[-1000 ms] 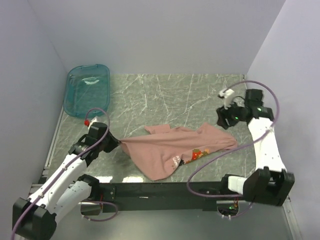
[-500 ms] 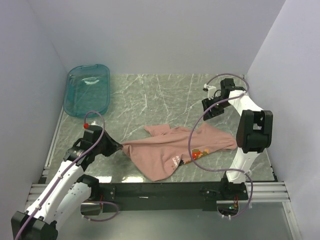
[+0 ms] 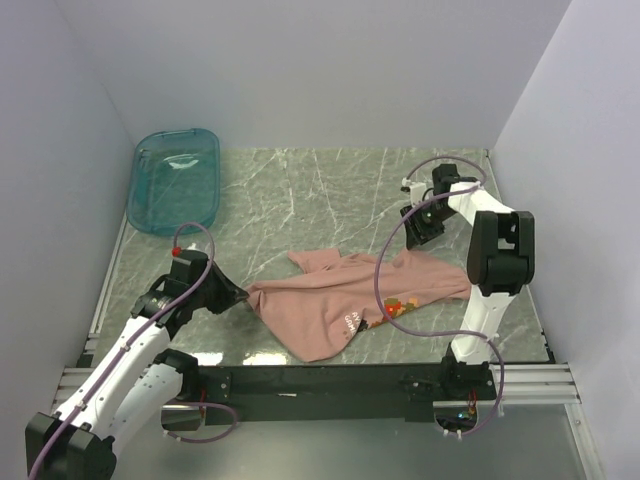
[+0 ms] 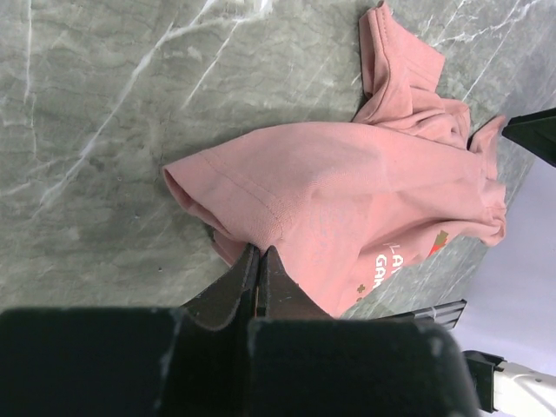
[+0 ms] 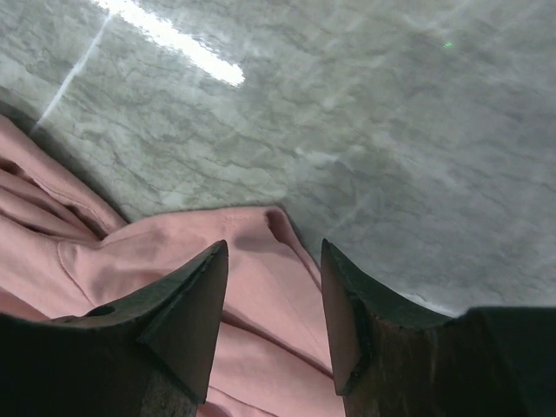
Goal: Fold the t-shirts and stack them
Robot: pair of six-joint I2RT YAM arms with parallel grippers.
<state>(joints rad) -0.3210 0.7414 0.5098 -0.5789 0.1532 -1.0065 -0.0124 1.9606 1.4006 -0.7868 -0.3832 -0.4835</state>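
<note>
A dusty-pink t-shirt (image 3: pixel 345 292) lies crumpled on the marble table, its red-brown print and white text near the front edge. My left gripper (image 3: pixel 243 293) is shut on the shirt's left sleeve hem (image 4: pixel 261 221), raised above the table. My right gripper (image 3: pixel 415 240) is open, its fingertips (image 5: pixel 213 269) spread just above the shirt's far right corner (image 5: pixel 261 261), not closed on it. The shirt also fills the left wrist view (image 4: pixel 365 200).
A translucent teal bin (image 3: pixel 174 180) stands at the far left corner. Grey walls close the table on three sides. A black rail (image 3: pixel 320 380) runs along the near edge. Purple cables loop over both arms.
My right arm has swung from the right side inward and lowered its open gripper over the shirt's far right corner. My left gripper has kept its hold with little movement.
</note>
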